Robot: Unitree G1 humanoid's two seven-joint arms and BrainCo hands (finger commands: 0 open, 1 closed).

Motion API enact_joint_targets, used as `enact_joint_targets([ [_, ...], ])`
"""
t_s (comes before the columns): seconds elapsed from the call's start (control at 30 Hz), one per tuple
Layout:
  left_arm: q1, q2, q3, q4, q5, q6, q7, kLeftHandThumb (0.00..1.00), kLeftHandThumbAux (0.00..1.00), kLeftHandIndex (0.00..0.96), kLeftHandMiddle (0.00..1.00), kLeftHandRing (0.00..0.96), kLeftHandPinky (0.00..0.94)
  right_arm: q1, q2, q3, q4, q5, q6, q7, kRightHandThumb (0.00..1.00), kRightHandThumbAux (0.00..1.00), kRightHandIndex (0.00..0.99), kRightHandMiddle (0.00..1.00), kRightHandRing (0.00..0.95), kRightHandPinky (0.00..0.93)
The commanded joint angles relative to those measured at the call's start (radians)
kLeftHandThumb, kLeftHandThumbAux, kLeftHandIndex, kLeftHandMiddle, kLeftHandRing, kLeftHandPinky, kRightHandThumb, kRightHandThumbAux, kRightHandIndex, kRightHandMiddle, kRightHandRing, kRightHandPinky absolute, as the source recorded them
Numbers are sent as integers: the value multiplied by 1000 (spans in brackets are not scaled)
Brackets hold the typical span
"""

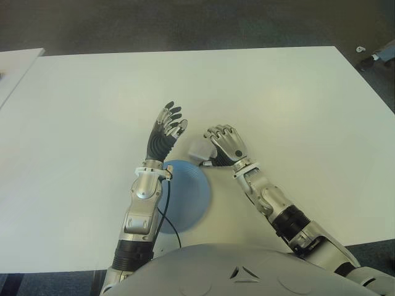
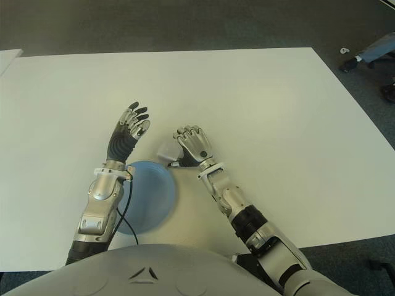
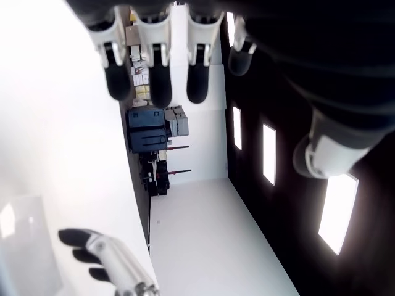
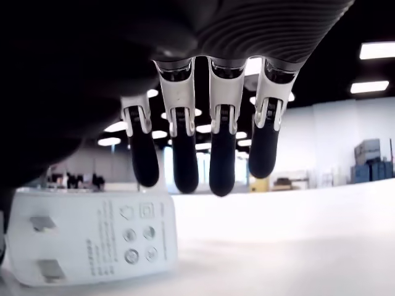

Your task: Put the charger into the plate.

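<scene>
The white charger lies flat on the table just beyond the rim of the blue plate, prongs showing in the right wrist view. My right hand sits knuckles up right beside the charger on its right. Its fingers are closing next to the charger but are not yet round it. My left hand is raised on the charger's left, fingers spread and holding nothing. The left forearm crosses over the plate's left part and hides it.
The white table stretches wide beyond and to both sides of the hands. A black cable runs along my left forearm over the plate. A second table's corner shows at far left, dark floor behind.
</scene>
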Motion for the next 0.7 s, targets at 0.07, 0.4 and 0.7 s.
enact_joint_targets([
  [0.07, 4, 5, 6, 19, 1, 3, 6, 0, 510, 7, 181, 187, 185, 14, 17, -10, 53, 1, 61, -31, 716, 706, 440, 825, 834, 853],
  [0.4, 2, 9, 8, 19, -7, 7, -2, 0, 484, 2, 191, 196, 196, 4, 26, -8, 84, 15, 76, -61, 717, 714, 441, 844, 850, 850],
  [0.7, 3, 12, 8, 18, -9, 7, -4, 0, 489, 0, 197, 200, 195, -2, 25, -10, 107, 45, 64, -62, 715, 715, 441, 845, 850, 847],
])
